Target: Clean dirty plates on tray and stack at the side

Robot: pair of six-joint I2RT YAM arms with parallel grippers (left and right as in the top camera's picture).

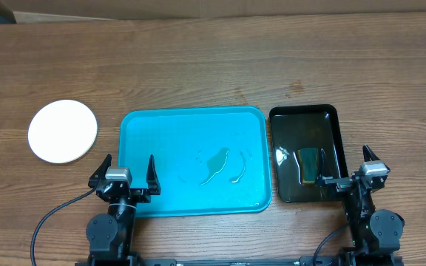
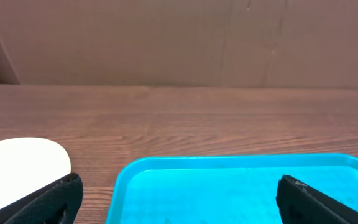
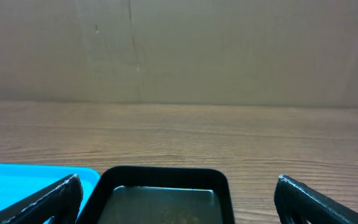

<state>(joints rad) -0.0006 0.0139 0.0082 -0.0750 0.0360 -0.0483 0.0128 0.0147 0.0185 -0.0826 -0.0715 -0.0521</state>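
The plate lies on the desk (image 1: 213,66) left of the tray (image 1: 135,125) (bare, with a wet patch (image 1: 217,166)). The left pincer (image 1: 130,159) and right pincer (image 1: 344,159) gape empty. A careless leftward sweep could knock the plate.

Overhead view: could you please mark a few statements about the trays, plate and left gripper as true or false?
1. The plate lies on the table, left of the blue tray. True.
2. A plate sits in the blue tray. False: no plate is in it.
3. The black tray is right of the blue tray. True.
4. The left gripper is shut on the plate. False: it is open, holding nothing.
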